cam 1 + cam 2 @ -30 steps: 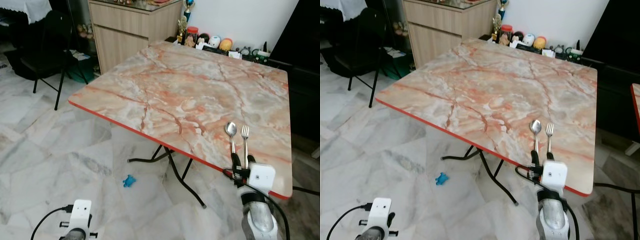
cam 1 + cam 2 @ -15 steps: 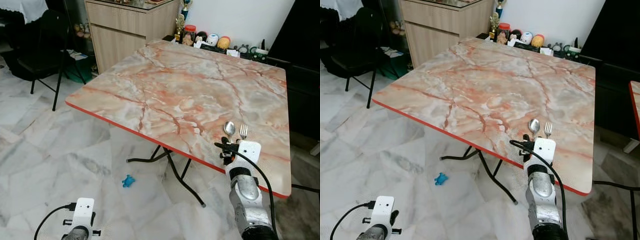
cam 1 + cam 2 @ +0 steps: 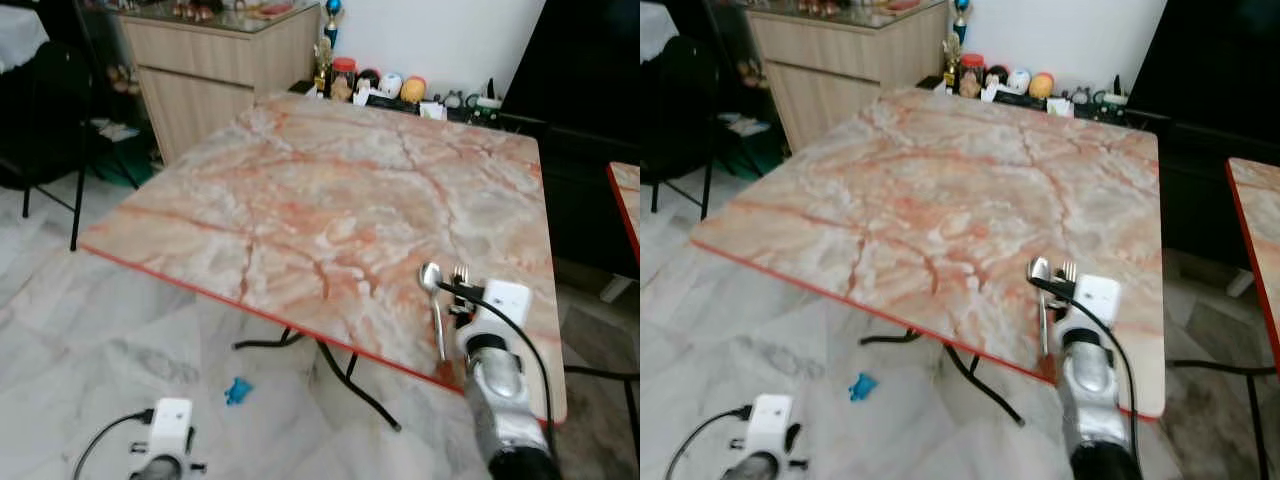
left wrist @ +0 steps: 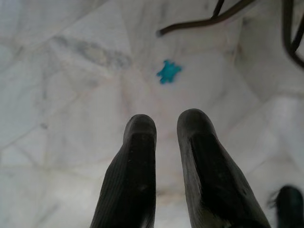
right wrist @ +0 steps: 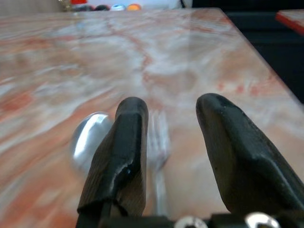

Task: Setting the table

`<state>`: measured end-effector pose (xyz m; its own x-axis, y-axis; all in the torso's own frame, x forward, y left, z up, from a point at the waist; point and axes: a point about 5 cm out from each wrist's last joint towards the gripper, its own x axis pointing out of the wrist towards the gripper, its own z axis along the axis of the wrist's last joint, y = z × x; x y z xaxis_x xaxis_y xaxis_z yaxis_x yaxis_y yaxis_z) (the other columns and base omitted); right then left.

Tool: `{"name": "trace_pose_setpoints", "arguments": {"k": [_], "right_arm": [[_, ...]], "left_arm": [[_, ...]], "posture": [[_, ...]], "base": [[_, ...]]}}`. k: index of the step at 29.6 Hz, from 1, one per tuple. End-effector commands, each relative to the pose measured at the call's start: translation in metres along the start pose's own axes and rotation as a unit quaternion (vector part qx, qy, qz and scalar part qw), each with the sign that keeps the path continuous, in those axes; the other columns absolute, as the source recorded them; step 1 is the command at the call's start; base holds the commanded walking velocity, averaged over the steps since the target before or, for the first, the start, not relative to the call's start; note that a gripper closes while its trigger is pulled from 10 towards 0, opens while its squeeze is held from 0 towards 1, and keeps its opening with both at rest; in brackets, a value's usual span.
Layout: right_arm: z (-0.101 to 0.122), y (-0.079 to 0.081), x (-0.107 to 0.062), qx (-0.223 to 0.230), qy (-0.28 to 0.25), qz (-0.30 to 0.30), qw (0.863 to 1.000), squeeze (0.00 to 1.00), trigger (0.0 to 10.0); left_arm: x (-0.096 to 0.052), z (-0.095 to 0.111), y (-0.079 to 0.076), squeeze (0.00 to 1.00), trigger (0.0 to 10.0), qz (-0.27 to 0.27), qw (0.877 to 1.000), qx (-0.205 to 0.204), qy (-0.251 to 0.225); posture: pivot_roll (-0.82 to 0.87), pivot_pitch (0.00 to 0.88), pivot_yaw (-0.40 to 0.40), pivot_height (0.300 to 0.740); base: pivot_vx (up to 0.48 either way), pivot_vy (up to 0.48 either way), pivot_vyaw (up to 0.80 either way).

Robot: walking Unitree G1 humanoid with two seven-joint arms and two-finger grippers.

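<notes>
- Head views: the spoon (image 3: pixel 432 285) and fork (image 3: pixel 460 274) lie side by side on the table (image 3: pixel 330 190), near its red front edge. The right gripper (image 5: pixel 171 156) hangs just over them, and its arm hides most of the fork.
- Right wrist view: the fingers (image 5: pixel 123 147) are spread apart and hold nothing. The fork's prongs show in the gap; the spoon bowl sits just beside one finger. It all looks blurry.
- Left wrist view: the left gripper (image 4: pixel 166 137) hangs high over the floor, its fingers nearly together, holding nothing. A small blue toy (image 4: pixel 168 71) lies below.
- What could go wrong, I think: a bump could push the spoon or fork off the edge — they sit so close to it.
</notes>
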<state>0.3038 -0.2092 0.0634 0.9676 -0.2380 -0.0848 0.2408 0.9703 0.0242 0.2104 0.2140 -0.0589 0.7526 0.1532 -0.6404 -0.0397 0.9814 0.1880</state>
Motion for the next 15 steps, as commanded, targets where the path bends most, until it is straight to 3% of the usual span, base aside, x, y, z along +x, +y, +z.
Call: {"name": "trace_pose_setpoints", "arguments": {"k": [1, 9, 15], "right_arm": [[0.003, 0.011, 0.001, 0.004, -0.007, 0.014, 1.000, 0.00, 10.0], [0.001, 0.014, -0.004, 0.002, -0.008, 0.021, 1.000, 0.00, 10.0], [0.001, 0.010, -0.023, -0.029, -0.006, 0.037, 0.999, 0.00, 10.0]], "left_arm": [[-0.001, -0.002, 0.008, 0.00, 10.0, 0.007, 1.000, 0.007, 0.002], [-0.001, -0.002, 0.008, 0.00, 10.0, 0.010, 1.000, 0.007, -0.001], [-0.002, -0.004, 0.009, 0.00, 10.0, 0.009, 1.000, 0.010, -0.001]], "posture": [[0.13, 0.000, -0.065, 0.740], [0.13, 0.000, -0.066, 0.740], [0.12, 0.000, -0.064, 0.740]], "base": [[0.000, 0.000, 0.00], [0.000, 0.000, 0.00], [0.000, 0.000, 0.00]]}}
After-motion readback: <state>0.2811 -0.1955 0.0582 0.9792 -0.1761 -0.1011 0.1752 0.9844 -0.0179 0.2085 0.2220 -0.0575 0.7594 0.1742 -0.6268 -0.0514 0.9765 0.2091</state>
